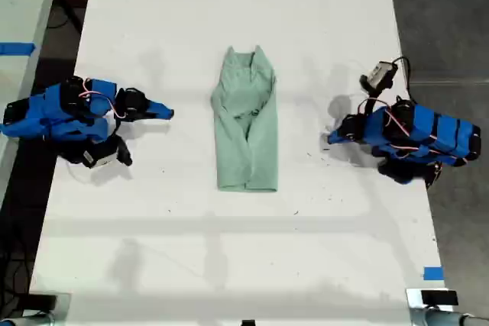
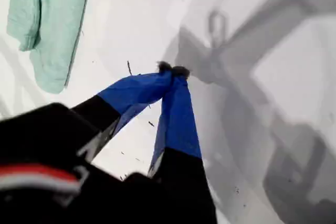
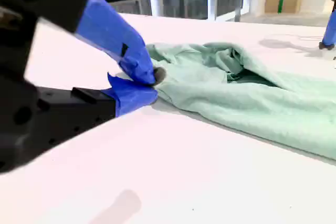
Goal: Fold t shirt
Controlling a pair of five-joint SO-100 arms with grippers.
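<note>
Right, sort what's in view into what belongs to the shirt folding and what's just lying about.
For the job:
- pale mint-green cloth t shirt, lying wrinkled on the white table
- my first gripper
- my second gripper

Lying about:
- small blue tape square on the table
- blue tape strip on the neighbouring surface
- dark specks on the table

Bare white table (image 1: pixel 191 250) lies all around the t shirt (image 1: pixel 246 124); only that cloth sits between both arms.
</note>
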